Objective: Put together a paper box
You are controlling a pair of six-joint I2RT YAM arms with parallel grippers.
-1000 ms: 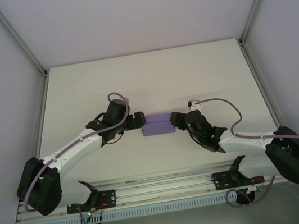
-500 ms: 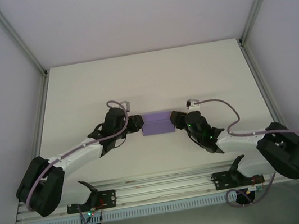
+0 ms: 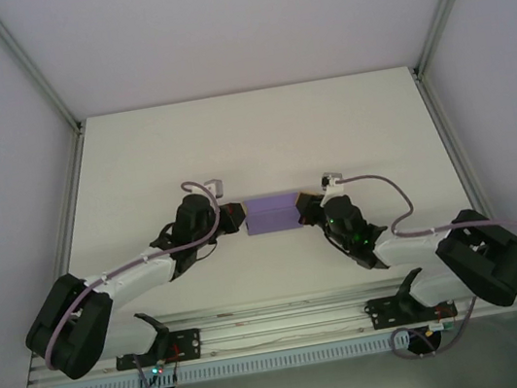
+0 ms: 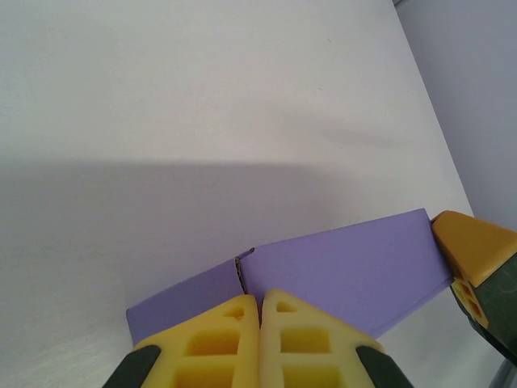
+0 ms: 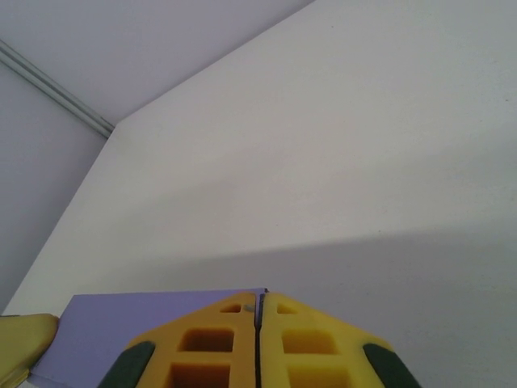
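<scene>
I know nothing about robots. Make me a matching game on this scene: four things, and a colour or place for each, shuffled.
1. paper box
2. left gripper
3. right gripper
4. table

a. white
b. at the box's right end in the top view
c. lavender
d. at the box's left end in the top view

Pairs: 1-c, 2-d, 3-b, 4-a.

My left arm (image 3: 133,273) and right arm (image 3: 405,248) reach inward from the near edge, tips facing. My left gripper (image 4: 259,301) has fingers pressed together, no gap; my right gripper (image 5: 258,297) likewise.
</scene>
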